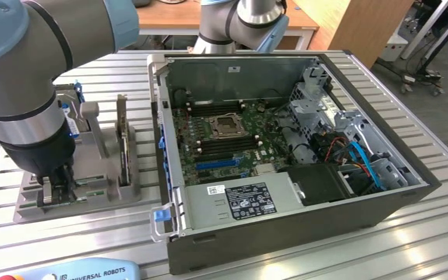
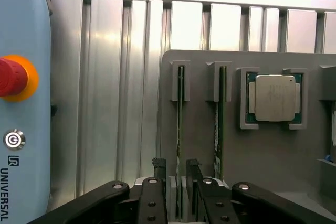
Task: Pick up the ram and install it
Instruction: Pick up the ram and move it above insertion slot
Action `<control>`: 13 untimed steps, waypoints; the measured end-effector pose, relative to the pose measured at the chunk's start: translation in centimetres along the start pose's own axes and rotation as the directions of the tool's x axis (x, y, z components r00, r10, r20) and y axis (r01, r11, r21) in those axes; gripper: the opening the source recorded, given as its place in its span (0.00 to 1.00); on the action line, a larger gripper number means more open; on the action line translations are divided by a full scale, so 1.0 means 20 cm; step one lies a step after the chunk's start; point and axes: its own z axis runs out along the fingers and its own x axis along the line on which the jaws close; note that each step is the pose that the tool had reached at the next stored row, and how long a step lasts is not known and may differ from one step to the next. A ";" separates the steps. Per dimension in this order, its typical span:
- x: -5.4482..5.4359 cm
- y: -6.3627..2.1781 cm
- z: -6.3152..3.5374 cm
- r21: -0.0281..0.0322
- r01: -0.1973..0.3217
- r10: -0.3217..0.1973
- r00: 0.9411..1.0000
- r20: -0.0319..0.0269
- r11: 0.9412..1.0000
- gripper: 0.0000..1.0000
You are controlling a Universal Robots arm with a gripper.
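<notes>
Bench point(image 1: 410, 245): slatted aluminium surface is carrying every item in the scene.
Pendant point(image 2: 21, 145): blue control unit is lying at the near edge of the bench, just beside the holder, with its red stop button point(image 2: 10, 77) facing up.
Holder point(image 1: 103, 189): grey slotted fixture is sitting on the bench at the exterior view's left, beside the computer case.
Arm point(image 1: 30, 87): grey and blue links are reaching down over the holder.
Tool point(image 2: 176, 163): it is hanging low over the holder, released, with its two black fingers point(image 2: 159, 167) standing apart on either side of the ram and gripping nothing.
Ram point(image 2: 180, 108): green stick is standing on edge in a holder slot, running between the tool's fingers, not lifted.
Second stick point(image 2: 220, 114): another green module is standing on edge in the neighbouring slot, just beside the ram.
Processor point(image 2: 275, 98): silver-capped chip is lying flat in a framed recess next to the second stick.
Computer case point(image 1: 286, 239): dark open chassis is lying on its side at the exterior view's right, well apart from the tool.
Motherboard point(image 1: 224, 140): green board is lying exposed inside the case, beyond the labelled power supply point(image 1: 240, 201).
</notes>
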 end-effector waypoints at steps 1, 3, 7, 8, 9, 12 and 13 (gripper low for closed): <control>0.00 0.000 0.007 0.000 0.000 0.000 1.000 0.000 1.000 0.29; 0.00 -0.001 0.021 0.000 0.000 0.000 1.000 0.000 1.000 0.29; 0.00 -0.002 0.048 0.000 0.000 0.000 1.000 0.000 1.000 0.29; 0.00 -0.002 0.052 0.000 0.000 0.000 1.000 0.000 1.000 0.29; 0.00 -0.002 0.053 0.000 0.000 0.000 1.000 0.000 1.000 0.29; 0.00 -0.002 0.053 0.000 0.000 0.000 1.000 0.000 1.000 0.29; 0.00 -0.002 0.054 0.000 0.000 0.000 1.000 0.000 1.000 0.29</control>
